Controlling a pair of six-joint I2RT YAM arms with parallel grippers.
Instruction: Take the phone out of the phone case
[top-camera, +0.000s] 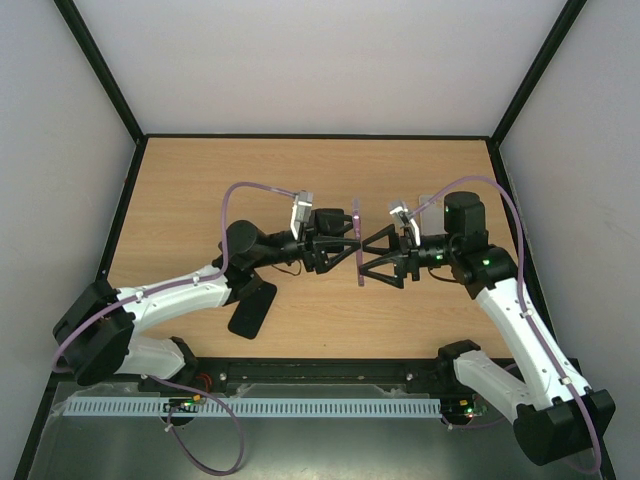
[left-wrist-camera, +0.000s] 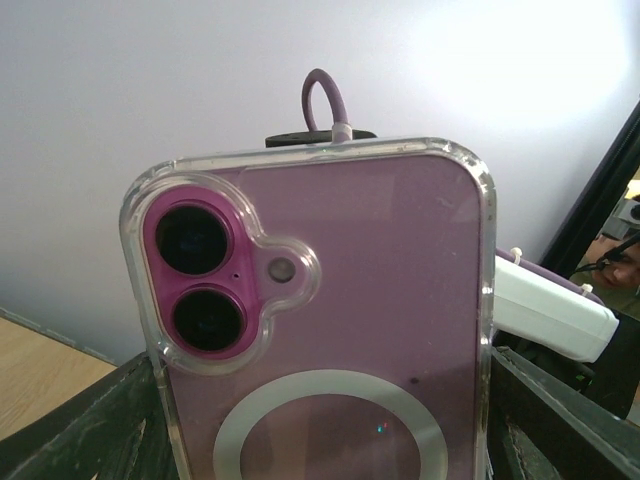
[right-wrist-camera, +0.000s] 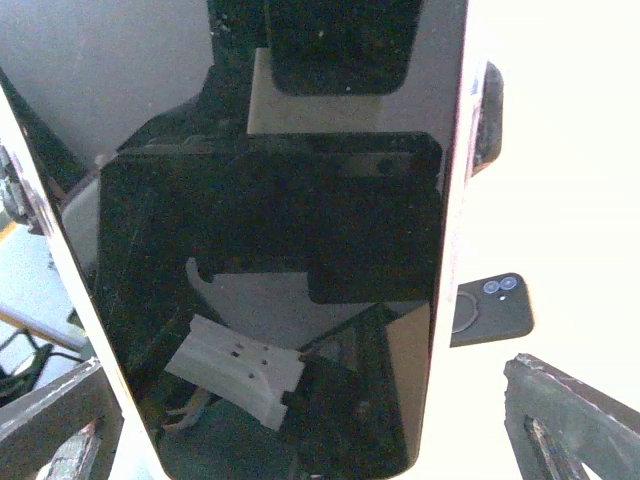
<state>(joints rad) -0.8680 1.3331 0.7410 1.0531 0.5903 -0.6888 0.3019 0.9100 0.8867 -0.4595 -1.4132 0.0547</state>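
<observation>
While the purple phone (left-wrist-camera: 340, 300) sits fully inside its clear phone case (left-wrist-camera: 486, 250), with the rim wrapped round every corner that shows, no part of the removal is done. The whole separation is left.

The cased phone is up in the air above the table (top-camera: 200, 190), upright and edge-on to the top camera, between the two arms. The left gripper (top-camera: 343, 243) clamps it across the case's long edges, its fingers (left-wrist-camera: 90, 420) set far apart by that width. The right gripper (top-camera: 378, 258) stands wide on the screen side, holding nothing. Whether its tips touch the glass I cannot tell.

Only the left wrist view gives the back: lenses, ring, case lip. Only the right wrist view gives the dark screen, mostly reflections. A second, black phone (top-camera: 252, 310) lies flat on the table near the left arm, and the left wrist view misses it.
</observation>
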